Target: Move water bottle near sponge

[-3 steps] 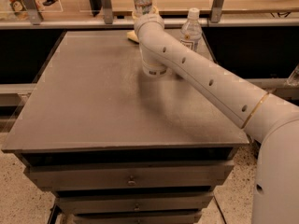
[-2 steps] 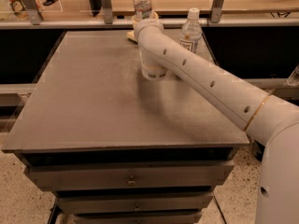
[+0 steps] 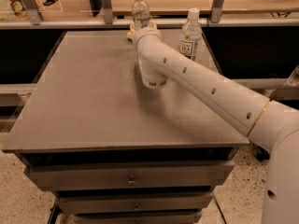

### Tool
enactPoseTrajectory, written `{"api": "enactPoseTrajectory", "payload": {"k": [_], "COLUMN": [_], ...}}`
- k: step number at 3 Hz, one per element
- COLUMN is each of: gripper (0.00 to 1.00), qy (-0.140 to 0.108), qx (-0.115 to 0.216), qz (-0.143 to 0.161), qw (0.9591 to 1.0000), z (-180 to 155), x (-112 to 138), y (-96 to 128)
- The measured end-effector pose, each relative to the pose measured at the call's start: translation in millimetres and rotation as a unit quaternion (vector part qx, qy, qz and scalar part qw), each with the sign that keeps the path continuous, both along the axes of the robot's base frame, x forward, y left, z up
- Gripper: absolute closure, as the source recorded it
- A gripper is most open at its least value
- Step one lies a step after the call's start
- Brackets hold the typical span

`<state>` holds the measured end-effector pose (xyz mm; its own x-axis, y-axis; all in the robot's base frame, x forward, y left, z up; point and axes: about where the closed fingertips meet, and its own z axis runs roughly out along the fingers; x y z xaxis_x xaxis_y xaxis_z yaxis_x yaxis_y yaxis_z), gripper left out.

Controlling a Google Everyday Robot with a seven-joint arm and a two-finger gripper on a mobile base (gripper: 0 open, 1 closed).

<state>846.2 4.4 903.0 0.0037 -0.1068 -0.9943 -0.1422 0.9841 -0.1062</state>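
Water bottle (image 3: 140,10), small clear ribbed plastic, stands at the grey bench (image 3: 93,101) far edge. Claw (image 3: 136,31), largely hidden behind the wrist (image 3: 152,73), is at its base; state: cannot tell. Probably light, crushable, slippery: grip mid-body.

Soft warm overhead light; arm (image 3: 196,78) top glares bright, faint shadow on table (image 3: 84,101) beneath; gripper hidden behind arm's bend, far edge.
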Motion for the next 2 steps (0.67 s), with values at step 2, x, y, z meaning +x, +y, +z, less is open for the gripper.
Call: {"api": "enactPoseTrajectory", "payload": {"k": [2], "gripper": [0.84], "qy": [0.004], "qx": [-0.001], "qz": [0.006], "qw": [1.0000], "z": [-6.1], "x": [-1.5], "y": [1.8]}}
